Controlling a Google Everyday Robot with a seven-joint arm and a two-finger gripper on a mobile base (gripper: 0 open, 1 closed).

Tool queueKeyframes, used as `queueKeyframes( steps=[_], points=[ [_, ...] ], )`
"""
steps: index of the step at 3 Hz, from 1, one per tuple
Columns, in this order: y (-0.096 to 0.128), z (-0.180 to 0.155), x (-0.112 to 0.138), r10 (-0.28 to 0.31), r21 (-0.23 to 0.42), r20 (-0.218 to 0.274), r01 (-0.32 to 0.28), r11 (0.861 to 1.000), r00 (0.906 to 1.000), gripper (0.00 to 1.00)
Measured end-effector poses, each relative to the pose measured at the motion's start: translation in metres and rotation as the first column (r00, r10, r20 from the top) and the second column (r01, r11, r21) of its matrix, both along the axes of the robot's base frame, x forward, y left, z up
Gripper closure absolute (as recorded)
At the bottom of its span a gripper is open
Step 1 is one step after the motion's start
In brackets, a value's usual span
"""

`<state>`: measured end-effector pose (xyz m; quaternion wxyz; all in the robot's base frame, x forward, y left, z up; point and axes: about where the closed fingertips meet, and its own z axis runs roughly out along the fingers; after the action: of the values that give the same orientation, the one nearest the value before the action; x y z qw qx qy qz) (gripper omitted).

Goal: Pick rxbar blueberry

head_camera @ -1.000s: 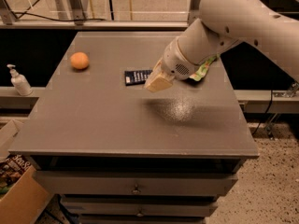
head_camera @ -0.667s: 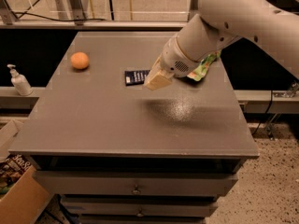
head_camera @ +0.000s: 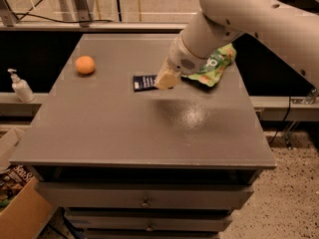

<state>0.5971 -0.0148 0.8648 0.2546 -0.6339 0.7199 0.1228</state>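
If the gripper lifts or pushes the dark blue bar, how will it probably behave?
The rxbar blueberry lies flat on the table, so it will probably slide, not roll, if pushed. It looks small and thin, so likely light and perhaps a little bendable. The gripper hangs at one end of it, so it may tilt when lifted.

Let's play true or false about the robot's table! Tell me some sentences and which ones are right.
1. The orange fruit lies left of the rxbar blueberry in the picture. True.
2. The claw hangs over the orange fruit. False: it is at the right end of the rxbar blueberry, well away from the fruit.
3. The green pouch lies on the floor. False: it lies on the table, partly hidden by the arm.
4. A soap bottle stands off the table's left side. True.
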Motion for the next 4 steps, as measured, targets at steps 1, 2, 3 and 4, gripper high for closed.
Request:
queueKeyframes(
  steps=[1, 2, 3, 4],
  points=[
    [-0.003, -0.003, 0.026, -0.028, -0.029, -0.002, 0.027, 0.999, 0.9996, 0.36],
    [-0.006, -0.004, 0.047, -0.046, -0.050, -0.011, 0.045, 0.998, 0.9989, 0.13],
    [-0.007, -0.008, 0.060, -0.049, -0.074, -0.027, 0.047, 0.996, 0.9984, 0.00],
    [-0.005, -0.012, 0.070, -0.051, -0.096, -0.043, 0.047, 0.994, 0.9978, 0.00]
  ],
)
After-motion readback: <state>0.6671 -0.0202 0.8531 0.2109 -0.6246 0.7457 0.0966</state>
